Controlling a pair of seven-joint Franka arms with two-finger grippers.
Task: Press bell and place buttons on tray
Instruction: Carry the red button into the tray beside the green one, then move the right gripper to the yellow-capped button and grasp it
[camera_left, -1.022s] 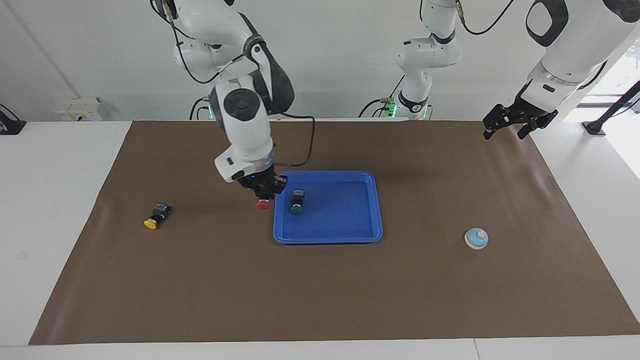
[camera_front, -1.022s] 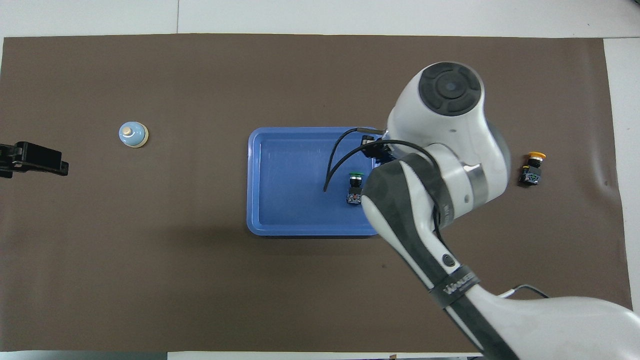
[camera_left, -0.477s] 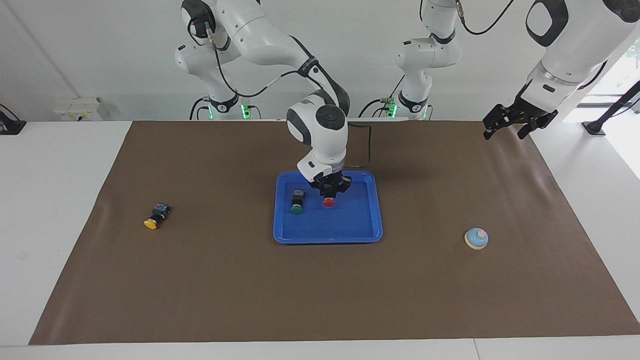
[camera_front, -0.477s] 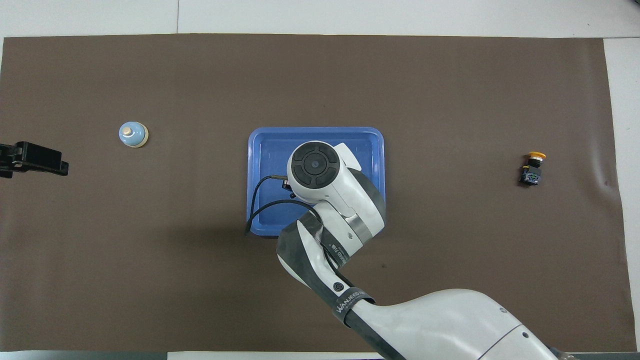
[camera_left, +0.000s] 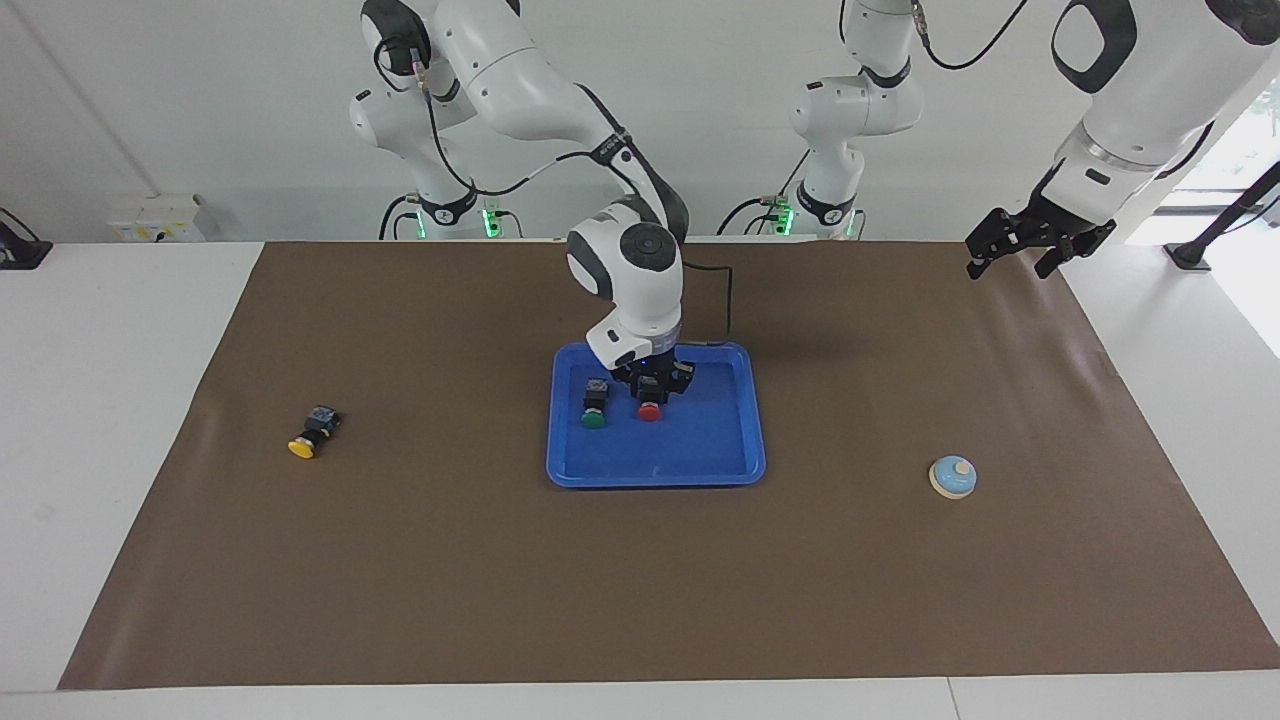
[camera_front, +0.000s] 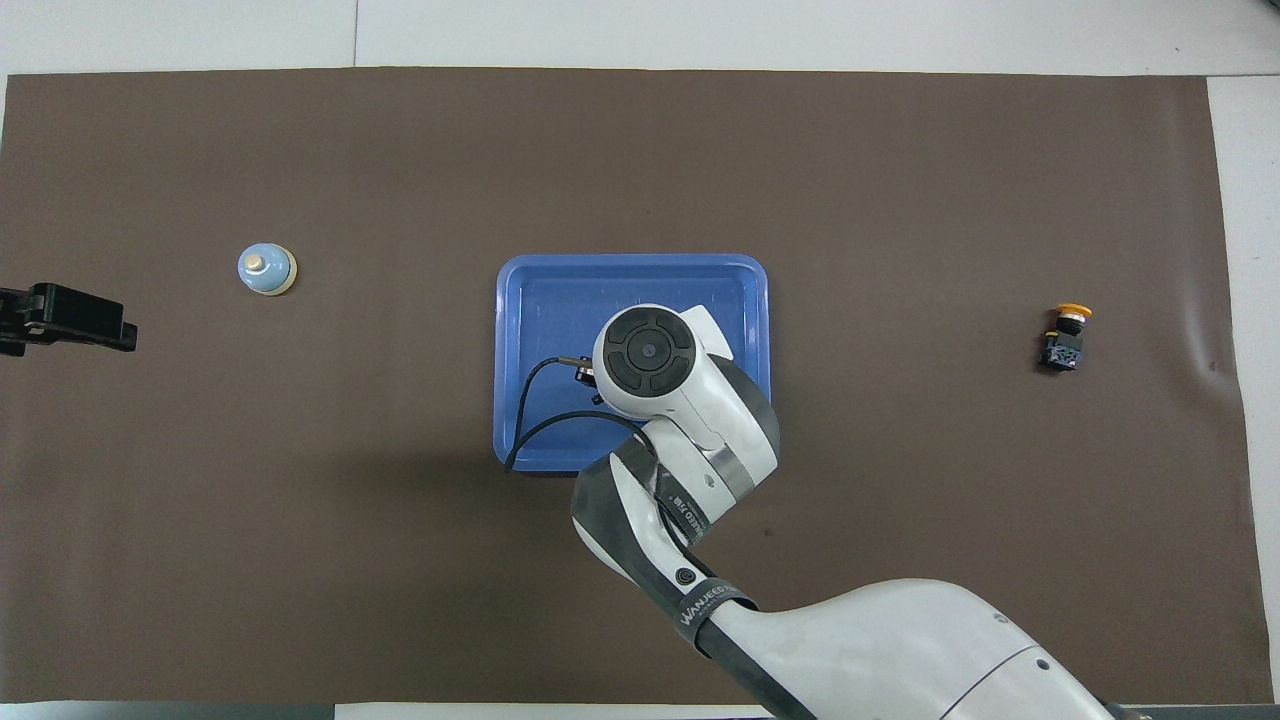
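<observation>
The blue tray (camera_left: 655, 478) lies mid-table and also shows in the overhead view (camera_front: 630, 263). The green button (camera_left: 593, 408) lies in it. My right gripper (camera_left: 650, 392) is low in the tray, opening around the red button (camera_left: 650, 411), beside the green one. In the overhead view the right arm hides both. The yellow button (camera_left: 305, 438) lies on the mat toward the right arm's end, as the overhead view shows (camera_front: 1065, 335). The bell (camera_left: 952, 477) stands toward the left arm's end (camera_front: 266, 270). My left gripper (camera_left: 1012, 262) waits open in the air at that end (camera_front: 60, 320).
A brown mat (camera_left: 420, 560) covers the table, with white table (camera_left: 100, 400) showing around it. A black cable (camera_left: 725, 300) hangs from the right wrist above the tray's rim nearest the robots.
My right gripper has carried the red button from the tray's edge at the right arm's end, over the green button, and lowered it beside it. The left arm has not moved.
</observation>
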